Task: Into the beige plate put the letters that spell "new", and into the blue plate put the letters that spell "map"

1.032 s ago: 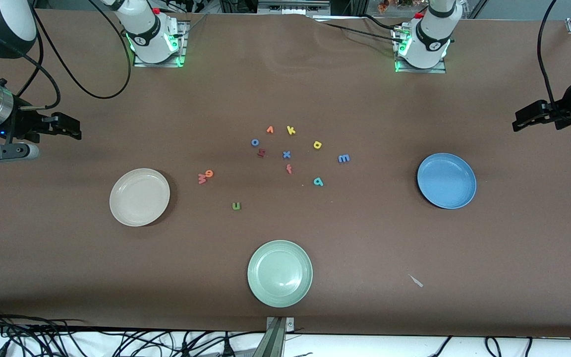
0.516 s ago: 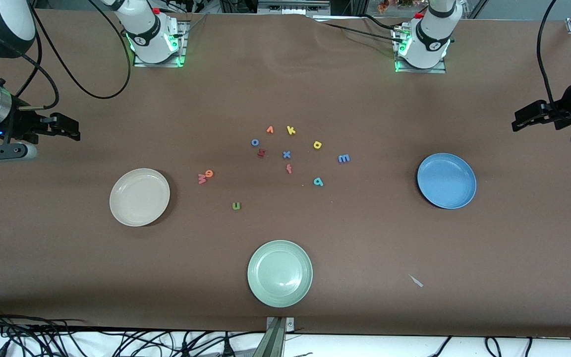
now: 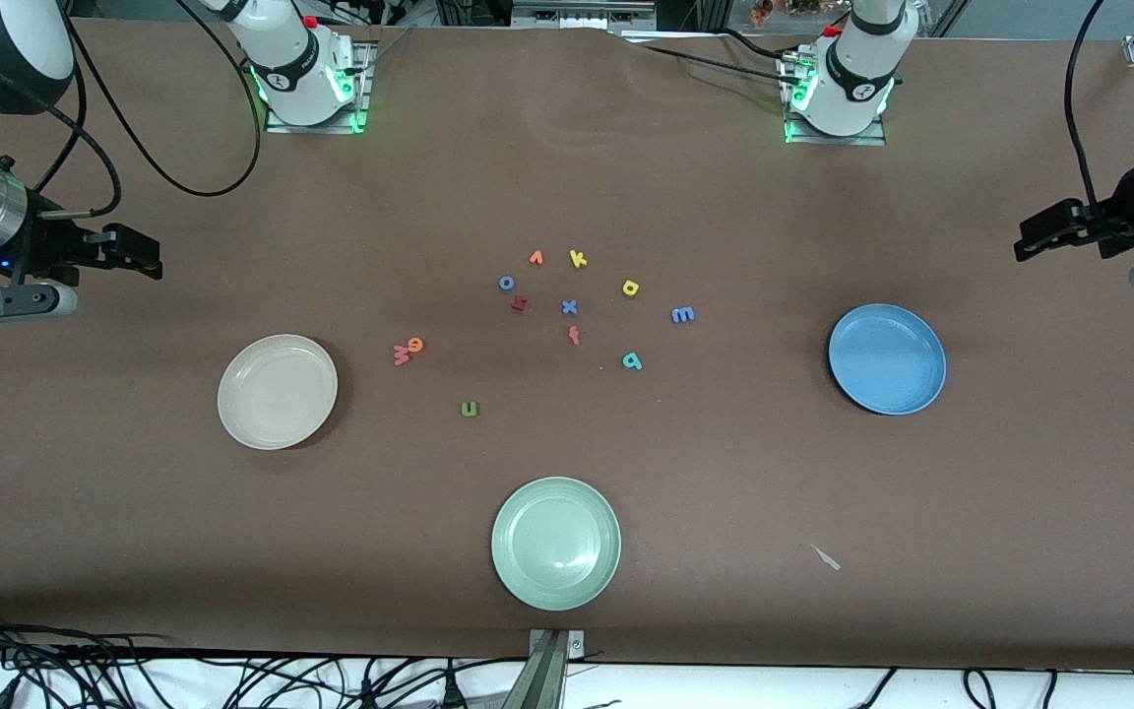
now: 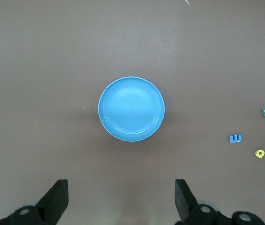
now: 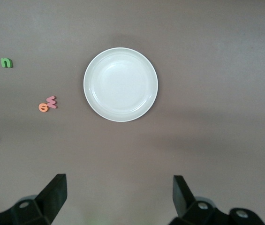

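Note:
The beige plate [image 3: 277,391] [image 5: 120,84] lies toward the right arm's end of the table, the blue plate [image 3: 887,358] [image 4: 131,108] toward the left arm's end; both are empty. Between them lie the green n [image 3: 470,409], orange e [image 3: 416,344] touching the pink w [image 3: 401,354], blue m [image 3: 683,315], teal a [image 3: 632,361] and yellow p [image 3: 630,288]. My right gripper [image 3: 149,261] [image 5: 119,197] hangs open over the table's end beside the beige plate. My left gripper [image 3: 1028,244] [image 4: 122,199] hangs open beside the blue plate. Neither holds anything.
A pale green plate [image 3: 555,542] sits nearest the front camera. Other letters cluster mid-table: orange v [image 3: 535,258], yellow k [image 3: 578,259], blue o [image 3: 506,283], dark red letter [image 3: 519,303], blue x [image 3: 569,307], red f [image 3: 574,336]. A small scrap [image 3: 826,557] lies near the front edge.

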